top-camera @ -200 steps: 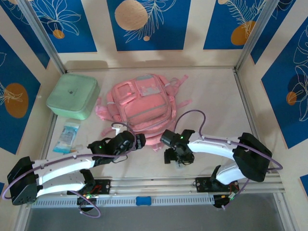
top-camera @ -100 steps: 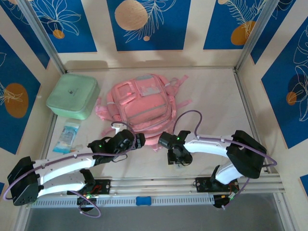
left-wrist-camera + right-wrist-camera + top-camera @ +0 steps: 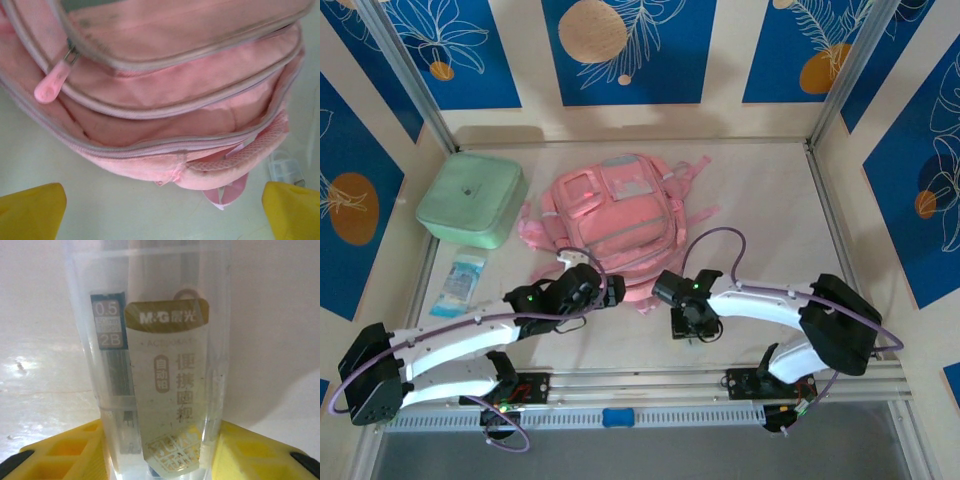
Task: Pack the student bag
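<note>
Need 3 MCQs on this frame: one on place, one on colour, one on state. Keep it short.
1. In the top view, the mint-green box sits:
A) left of the student bag
B) right of it
C) on top of it

2. The student bag is:
A) blue
B) pink
C) green

3. The left gripper is:
A) shut on a zipper pull
B) shut on a strap
C) open, holding nothing

Answers:
1 A, the box lies on the bag's left side in that view.
2 B, its fabric and straps are pink.
3 C, its yellow fingers stand wide apart with nothing between them.
</note>
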